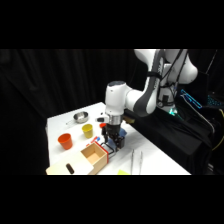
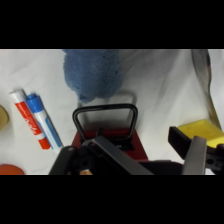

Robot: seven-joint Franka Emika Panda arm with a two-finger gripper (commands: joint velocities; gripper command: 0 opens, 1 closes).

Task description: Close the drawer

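gripper [image 1: 111, 141] sits right at the open drawer [image 1: 95, 155] front, handle [image 2: 105, 118] just ahead of the fingers; fingers open; push goes along drawer's slide axis toward cabinet

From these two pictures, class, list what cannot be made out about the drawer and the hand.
- Side view: the hand covers part of the drawer's front; contact with it is unclear.
- Side view: the cabinet is cut off by the picture's bottom edge.
- Wrist view: the black linkage hides the drawer's box; only the red front and handle show.
- Side view: whether the hand is open or shut.
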